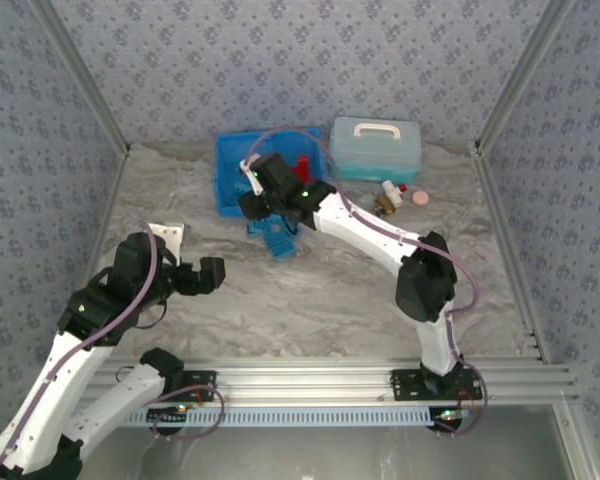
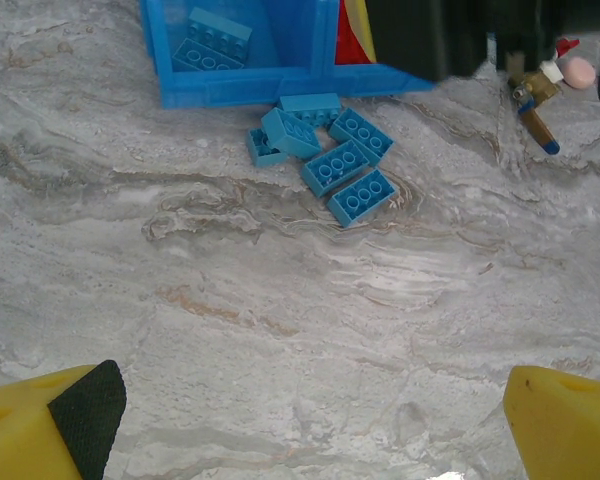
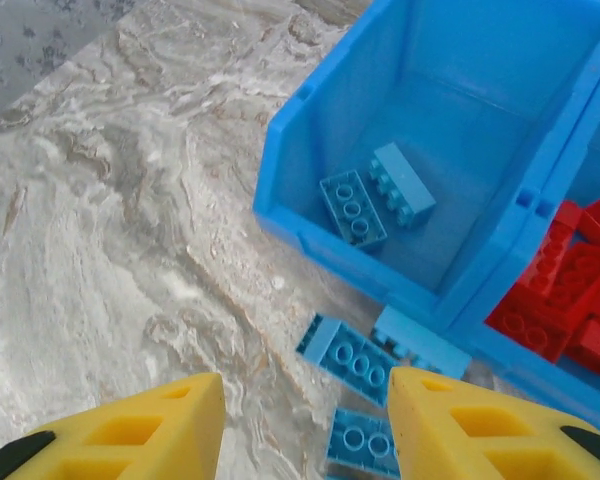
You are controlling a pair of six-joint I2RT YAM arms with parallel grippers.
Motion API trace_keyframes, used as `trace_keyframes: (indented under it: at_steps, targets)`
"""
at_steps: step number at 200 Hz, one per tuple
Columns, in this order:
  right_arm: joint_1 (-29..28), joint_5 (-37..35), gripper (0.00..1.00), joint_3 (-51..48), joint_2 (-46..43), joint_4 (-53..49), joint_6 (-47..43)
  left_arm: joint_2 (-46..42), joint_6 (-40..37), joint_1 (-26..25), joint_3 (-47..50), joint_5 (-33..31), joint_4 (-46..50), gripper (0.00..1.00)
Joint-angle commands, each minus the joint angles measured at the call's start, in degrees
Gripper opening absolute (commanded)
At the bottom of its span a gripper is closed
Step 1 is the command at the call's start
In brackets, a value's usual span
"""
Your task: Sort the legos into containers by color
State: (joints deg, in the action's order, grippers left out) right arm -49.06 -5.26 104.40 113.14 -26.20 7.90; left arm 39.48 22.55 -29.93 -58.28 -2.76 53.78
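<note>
Legos (image 1: 276, 240), top view: mid-frame by the outstretched right arm (image 1: 370, 235), below the tray (image 1: 226, 175). Left wrist: left gripper (image 2: 310, 425) spread wide, legos angled variously upper centre. Right wrist: right gripper (image 3: 305, 420) parted, empty; two lie diagonally inside the tray.

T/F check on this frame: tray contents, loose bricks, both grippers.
1. Two light blue bricks lie in one compartment of the blue tray. True.
2. The loose bricks in front of the tray are red. False: those loose bricks are light blue; the red bricks sit in the tray's other compartment.
3. The right gripper holds a brick. False: its fingers stand apart with nothing between them.
4. The left gripper is open above bare table. True.
</note>
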Motion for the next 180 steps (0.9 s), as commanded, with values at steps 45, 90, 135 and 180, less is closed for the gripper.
trace_keyframes:
  at_steps: [45,90,135,180]
  targets:
    - [1.0,-0.6,0.99,-11.8,0.5,-5.3,8.9,-0.2,-0.3,0.4,0.1,0.6,-0.4,0.99]
    - [1.4,-1.6,1.0,-12.6,3.9,-5.5,10.4,0.3,-0.2,0.4,0.7,1.0,-1.2,0.99]
    - [1.0,-1.4,1.0,-9.6,9.6,-6.3,12.0,0.2,-0.4,0.4,1.1,0.5,-1.1,0.99]
    - [0.9,-3.5,0.93,-9.0,13.1,-6.8,12.1,0.1,-0.5,0.4,1.3,0.5,-1.0,0.99]
